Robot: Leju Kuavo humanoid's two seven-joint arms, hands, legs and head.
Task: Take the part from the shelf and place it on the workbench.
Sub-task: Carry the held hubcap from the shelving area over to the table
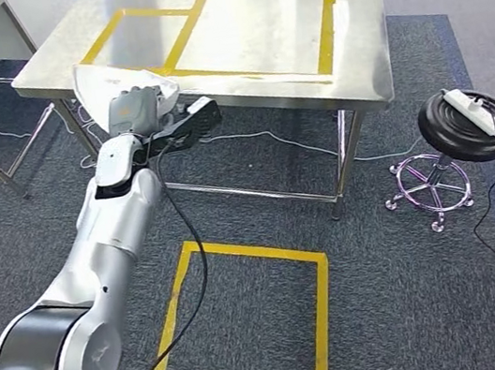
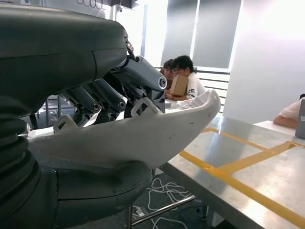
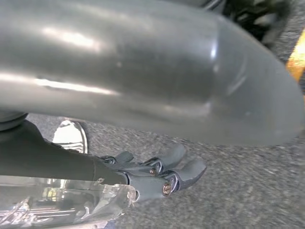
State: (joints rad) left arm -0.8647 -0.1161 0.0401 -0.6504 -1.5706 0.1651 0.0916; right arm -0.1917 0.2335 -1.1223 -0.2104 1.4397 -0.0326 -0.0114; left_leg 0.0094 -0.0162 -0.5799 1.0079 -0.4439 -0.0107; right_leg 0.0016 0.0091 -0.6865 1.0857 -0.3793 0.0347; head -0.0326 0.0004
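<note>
Left robot hand [image 1: 133,109] is grasping the white curved part [image 1: 114,81], thumb under it and fingers [image 2: 107,95] over the top, holding it at the near edge of the steel desk [image 1: 360,62], right by the yellow tape squares [image 1: 254,27]. The part's tip pokes over the desk edge, not resting on it as far as I can tell. Right robot hand [image 3: 158,171] hangs over the grey carpet [image 1: 392,294], fingers loosely curled with nothing in them. A black stool [image 1: 467,124] carrying a white power strip [image 1: 479,108] sits off to the right.
</note>
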